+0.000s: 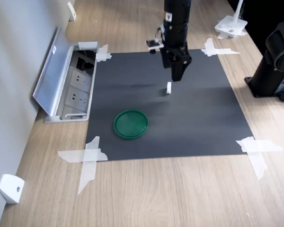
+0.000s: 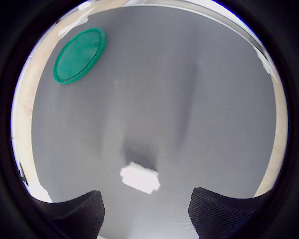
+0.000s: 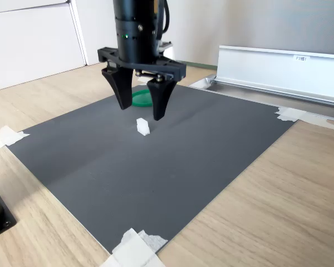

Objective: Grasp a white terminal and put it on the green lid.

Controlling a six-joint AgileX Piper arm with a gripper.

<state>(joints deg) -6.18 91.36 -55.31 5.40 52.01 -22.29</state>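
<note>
The white terminal [image 1: 169,88] [image 2: 139,178] [image 3: 142,127] is a tiny white block lying on the dark grey mat [image 1: 194,118]. My gripper [image 1: 176,75] [image 3: 141,112] [image 2: 146,209] hangs just above it, open, one finger to each side and nothing held. In the wrist view both dark fingertips [image 2: 79,211] frame the block. The green lid [image 1: 130,124] [image 2: 80,54] [image 3: 140,98] lies flat on the mat, apart from the terminal, toward the first exterior view's lower left; in the second exterior view the fingers partly hide it.
White tape strips [image 1: 87,158] hold the mat's corners to the wooden table. An open metal socket box [image 1: 68,85] sits along the first exterior view's left. A white wedge bracket [image 1: 10,187] and a black arm base [image 1: 274,66] stand off the mat.
</note>
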